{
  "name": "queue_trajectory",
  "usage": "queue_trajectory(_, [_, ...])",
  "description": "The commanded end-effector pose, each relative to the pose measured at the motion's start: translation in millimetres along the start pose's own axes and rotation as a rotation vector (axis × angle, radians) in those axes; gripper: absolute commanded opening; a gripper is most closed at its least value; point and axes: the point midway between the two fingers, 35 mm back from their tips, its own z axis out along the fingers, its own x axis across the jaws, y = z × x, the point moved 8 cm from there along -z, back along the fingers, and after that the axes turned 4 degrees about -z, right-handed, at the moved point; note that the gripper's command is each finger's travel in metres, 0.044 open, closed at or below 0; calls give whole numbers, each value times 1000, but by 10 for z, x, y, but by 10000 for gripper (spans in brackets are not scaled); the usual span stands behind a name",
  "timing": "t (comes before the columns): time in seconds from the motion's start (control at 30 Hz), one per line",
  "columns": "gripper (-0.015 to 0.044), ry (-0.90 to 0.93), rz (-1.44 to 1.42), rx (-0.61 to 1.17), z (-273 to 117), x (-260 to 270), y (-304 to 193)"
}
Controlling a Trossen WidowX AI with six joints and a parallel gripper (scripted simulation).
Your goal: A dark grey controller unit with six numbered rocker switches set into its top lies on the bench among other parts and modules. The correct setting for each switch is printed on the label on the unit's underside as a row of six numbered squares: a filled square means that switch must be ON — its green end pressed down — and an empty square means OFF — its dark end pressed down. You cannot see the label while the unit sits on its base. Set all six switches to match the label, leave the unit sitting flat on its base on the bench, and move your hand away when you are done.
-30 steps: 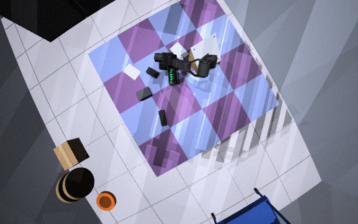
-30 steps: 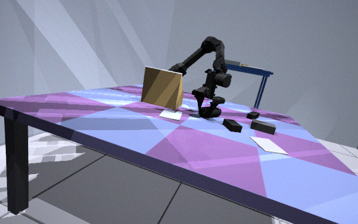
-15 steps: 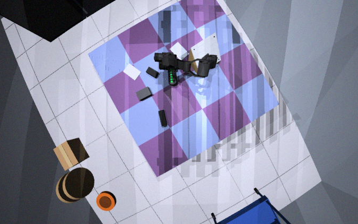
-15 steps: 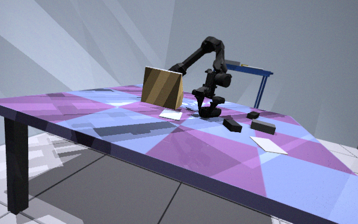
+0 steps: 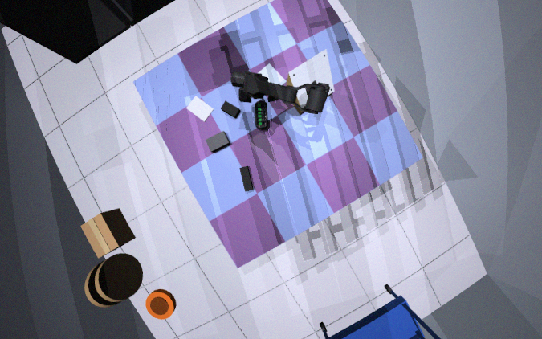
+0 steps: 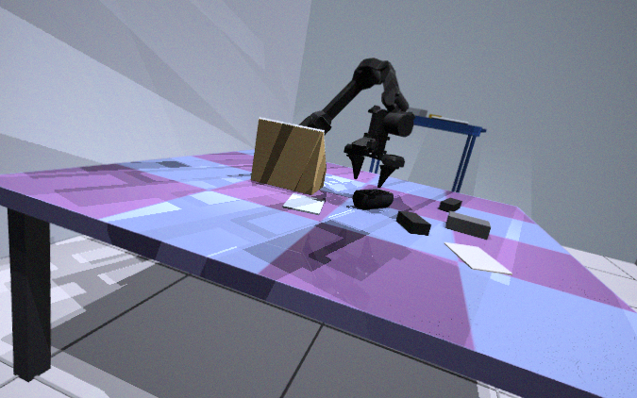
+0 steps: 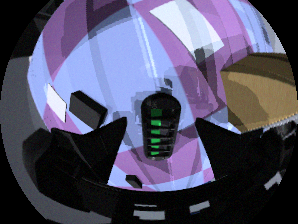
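The dark grey controller unit (image 5: 261, 115) (image 6: 373, 199) (image 7: 161, 127) sits on the bench with its switches facing up. Green shows on the left part of the several rockers in the wrist view; the lowest green patches are darker. The switch numbers and exact rocker tilts are too small to read, and the underside label is hidden. My gripper (image 6: 369, 182) (image 7: 162, 120) is open and empty, pointing down above the unit, with its fingertips apart on either side of it in the wrist view.
A brown wedge-shaped stand (image 6: 285, 156) (image 7: 260, 90) with a white face stands near the unit. A white plate (image 6: 304, 203) (image 7: 187, 25) lies beside it. A black block (image 5: 230, 109) (image 6: 413, 223), a grey block (image 5: 218, 141) (image 6: 467, 224), a long dark block (image 5: 246, 178) and a white card (image 5: 199, 108) (image 6: 478, 257) lie on the other side.
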Motion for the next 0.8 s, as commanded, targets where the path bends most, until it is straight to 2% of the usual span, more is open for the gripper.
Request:
queue_trajectory(0.0, [388,1,-7,-7,4,-34,-69])
queue_trajectory(0.2, [230,-4,-12,0,215,-440,-573])
queue_trajectory(0.5, [0,-4,-12,1,222,-454,-586])
queue_trajectory(0.77, [0,-4,-12,1,222,-454,-586])
